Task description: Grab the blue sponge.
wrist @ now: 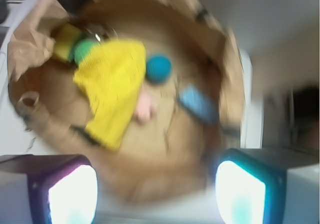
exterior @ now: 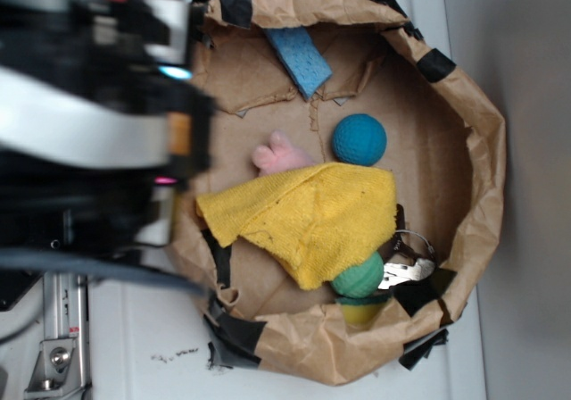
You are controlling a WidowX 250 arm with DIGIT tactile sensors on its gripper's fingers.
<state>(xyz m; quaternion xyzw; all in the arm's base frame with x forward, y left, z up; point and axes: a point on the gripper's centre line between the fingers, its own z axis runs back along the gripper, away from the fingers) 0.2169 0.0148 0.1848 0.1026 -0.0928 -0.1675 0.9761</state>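
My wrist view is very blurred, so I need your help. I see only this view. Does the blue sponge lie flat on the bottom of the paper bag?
Observer: No. The blue sponge leans tilted against the bag's inner wall.
Operator: Is something touching it?
Observer: Nothing. The teal ball lies apart from it, nearer the yellow cloth.
Operator: What is the green thing beside the cloth?
Observer: A green ball, partly under the cloth's edge, with metal keys beside it.
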